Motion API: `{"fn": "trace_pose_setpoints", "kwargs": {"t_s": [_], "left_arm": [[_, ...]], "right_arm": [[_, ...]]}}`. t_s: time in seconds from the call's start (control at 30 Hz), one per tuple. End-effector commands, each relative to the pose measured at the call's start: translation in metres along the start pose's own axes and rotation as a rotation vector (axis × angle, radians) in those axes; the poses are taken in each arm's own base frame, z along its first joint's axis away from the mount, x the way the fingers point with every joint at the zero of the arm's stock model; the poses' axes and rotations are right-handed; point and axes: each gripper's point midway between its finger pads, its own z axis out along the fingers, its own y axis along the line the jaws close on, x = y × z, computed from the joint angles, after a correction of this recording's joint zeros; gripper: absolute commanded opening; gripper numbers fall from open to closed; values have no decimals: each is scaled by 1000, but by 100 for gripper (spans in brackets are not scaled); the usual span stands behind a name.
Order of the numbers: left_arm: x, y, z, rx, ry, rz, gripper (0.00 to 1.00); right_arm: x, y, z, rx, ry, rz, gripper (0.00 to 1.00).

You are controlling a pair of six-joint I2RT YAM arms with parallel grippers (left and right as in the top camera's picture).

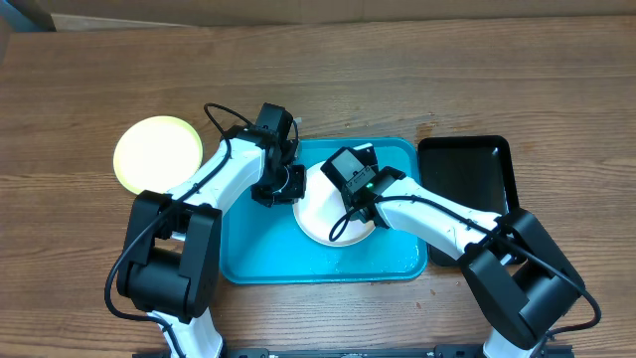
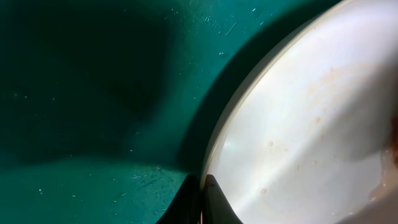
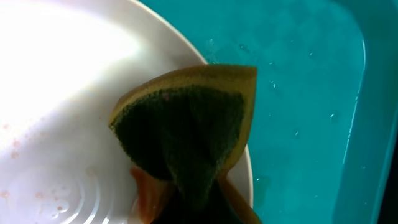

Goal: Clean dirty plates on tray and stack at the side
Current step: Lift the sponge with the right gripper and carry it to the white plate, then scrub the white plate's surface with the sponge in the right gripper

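Wooden table (image 1: 99, 80), turquoise tray (image 1: 258, 259) at centre front, one white plate (image 1: 323, 214) lying flat in the tray's right half. Step in hand looks like scrubbing. The right gripper (image 1: 350, 177) is over the plate's upper part, jaws clamped on a yellow sponge with a green scouring face (image 3: 186, 124). The sponge sits at the plate's rim and partly overhangs the tray floor. The left gripper (image 1: 281, 186) is at the plate's left edge, jaws drawn to a thin gap at the rim and seemingly pinching it to steady the plate. Faint orange smears (image 2: 318, 119) show across the plate's face, so the cleaning reads as part done. To do it well, press the scouring face flat and sweep inward from the rim over the speckled centre. Keep the left pinch firm so the plate doesn't spin or skid on the wet tray. Don't let the sponge slip off the edge. Around: a black tray (image 1: 467, 179) sits touching or just beside the turquoise tray's right side, under the right arm. A pale yellow plate (image 1: 157, 154) sits on the table left of the tray, likely the stacking spot. No third plate is visible. The left arm lies between the white plate and the yellow one, so the carry-over path is crowded. The two grippers are near each other over the plate.
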Motion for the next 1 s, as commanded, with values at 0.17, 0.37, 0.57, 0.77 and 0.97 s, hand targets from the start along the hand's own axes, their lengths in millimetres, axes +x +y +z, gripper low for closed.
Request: {"fn": "trace_pose_setpoints", "kwargs": {"t_s": [0.17,0.37,0.57,0.77,0.97], "left_arm": [[5,0,1,15,16,-21,4],[4,-1,1,15,15,-21,4],[4,-1,1,15,15,-21,4],[4,-1,1,15,15,-21,4],[4,0,1,15,15,-21,4]], "right_arm": [[13,15,1,-102,49,-46,4],[23,36,-3,-295,115,-153,4],[20,33,-6,-488,177,-73,5],[-5,40,-38,-839,187,27,5],[-29,43,-58,-925,144,37,3]]}}
